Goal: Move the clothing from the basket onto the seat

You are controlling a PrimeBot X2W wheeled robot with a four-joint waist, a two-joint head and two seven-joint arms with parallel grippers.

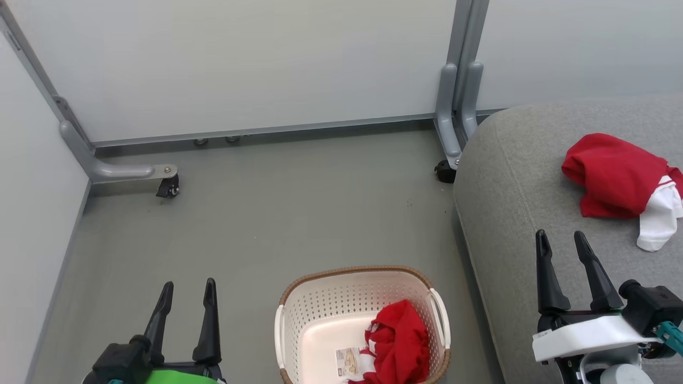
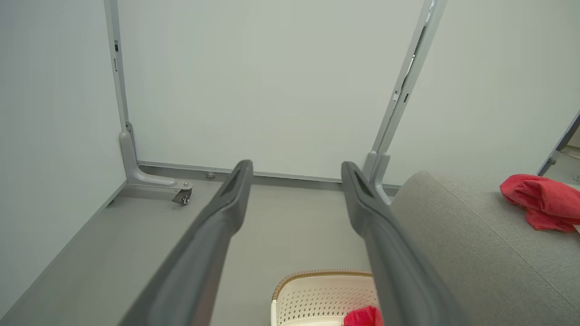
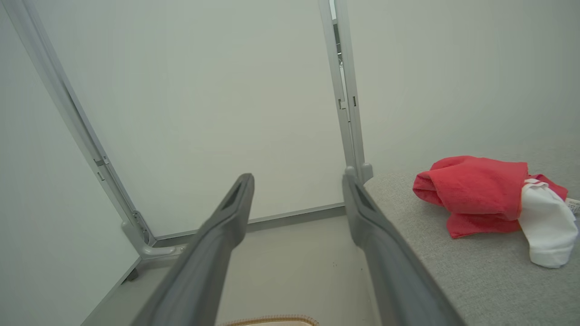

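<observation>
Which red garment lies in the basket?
The crumpled garment at the basket's right end; the other garment, with a white part, lies on the grey seat.

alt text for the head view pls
One red garment lies on the grey seat at right; a second garment sits in the cream basket on the floor. The left claw and right claw are open, holding nothing.

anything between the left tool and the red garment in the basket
Only the left wall of the basket; its top is open. The left tool is open beside it; the red garment lies uncovered at the right.
</observation>
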